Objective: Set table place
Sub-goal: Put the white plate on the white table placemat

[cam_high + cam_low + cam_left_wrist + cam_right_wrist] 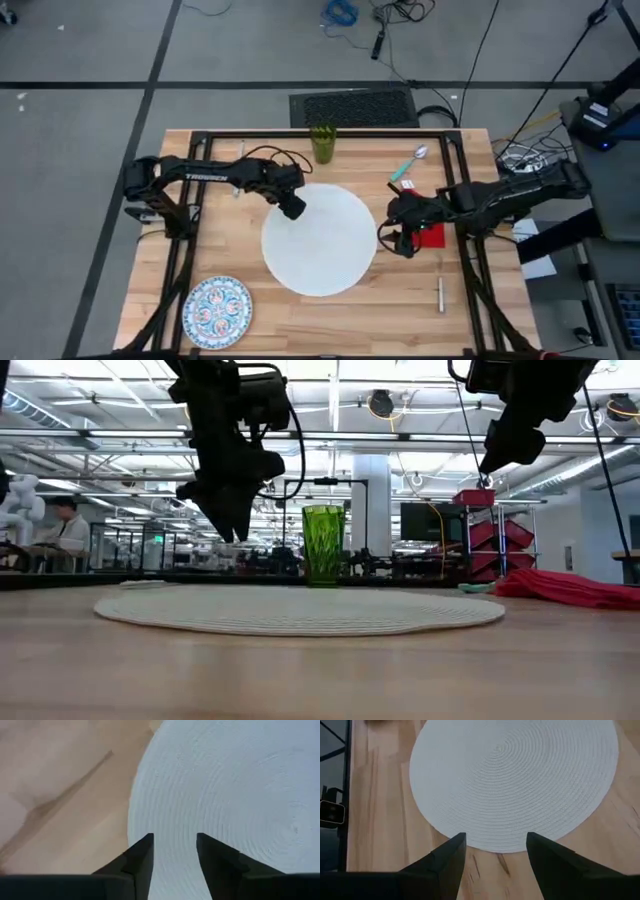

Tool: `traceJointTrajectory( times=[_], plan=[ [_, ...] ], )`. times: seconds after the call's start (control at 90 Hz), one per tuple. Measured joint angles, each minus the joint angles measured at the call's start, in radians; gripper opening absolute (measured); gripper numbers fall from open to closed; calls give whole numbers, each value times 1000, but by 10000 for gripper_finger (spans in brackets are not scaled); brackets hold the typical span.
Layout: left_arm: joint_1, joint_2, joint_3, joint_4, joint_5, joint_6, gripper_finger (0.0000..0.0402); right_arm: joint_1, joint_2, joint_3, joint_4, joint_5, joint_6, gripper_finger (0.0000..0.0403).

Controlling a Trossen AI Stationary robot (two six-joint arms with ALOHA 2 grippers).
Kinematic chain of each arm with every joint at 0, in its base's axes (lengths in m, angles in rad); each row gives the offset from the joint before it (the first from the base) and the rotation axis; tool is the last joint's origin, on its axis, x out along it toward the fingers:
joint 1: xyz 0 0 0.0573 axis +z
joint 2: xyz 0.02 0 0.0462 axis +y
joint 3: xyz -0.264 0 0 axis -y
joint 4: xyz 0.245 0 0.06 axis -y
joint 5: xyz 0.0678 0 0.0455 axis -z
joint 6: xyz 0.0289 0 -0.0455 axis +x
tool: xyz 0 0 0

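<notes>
Bare wooden table [320, 670] fills the low foreground. Left gripper [293, 208] hovers narrowly parted over the white round mat's [320, 240] edge. Right gripper [397, 240], parted and empty, hangs beside the mat's opposite edge, red napkin [432, 235] just behind it.

A large white round woven mat [320, 240] lay flat at the centre of the wooden table [300, 325]. A green tumbler [323, 143] stood upright beyond it; a patterned plate [218, 312] lay near the front-left corner, and a red napkin [432, 235], teal-handled spoon [408, 166] and silver cutlery [439, 295] lay to its right.
</notes>
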Motion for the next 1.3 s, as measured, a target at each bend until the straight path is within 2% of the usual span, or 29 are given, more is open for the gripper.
traceJointTrajectory(
  times=[0.178, 0.289, 0.411, 0.556, 0.778, 0.844, 0.911, 1.0, 1.089, 1.2, 1.3],
  plan=[
    [-27, -76, 54, -16, 4, -6, 135, 0, 0, 0, 0, 0, -3, 196],
    [-68, -140, 113, -14, 11, 78, 134, 0, 0, 0, 1, 0, -7, 196],
    [-107, -194, 160, -9, 67, 220, 134, 0, 0, 0, 20, 0, 44, 196],
    [-139, -242, 158, -32, 137, 198, 134, 0, 0, 0, 50, 0, 54, 196],
    [-261, -257, 152, -296, 242, 199, 134, -1, 0, 0, 132, 0, 73, 196],
    [-287, -257, 151, -361, 308, 225, 134, -4, 0, 0, 158, 0, 107, 196],
    [-298, -257, 151, -418, 403, 316, 134, -16, 0, 0, 195, 0, 149, 196],
    [-296, -258, 127, -484, 488, 445, 134, -38, 11, 0, 230, 4, 208, 196],
    [-286, -257, 84, -523, 521, 550, 134, -54, 36, 0, 256, 3, 267, 196],
    [-288, -257, 3, -465, 489, 619, 134, -43, 86, 0, 280, -5, 346, 196],
    [-286, -256, -68, -346, 453, 624, 134, -11, 142, 0, 312, -4, 458, 196]
  ],
)
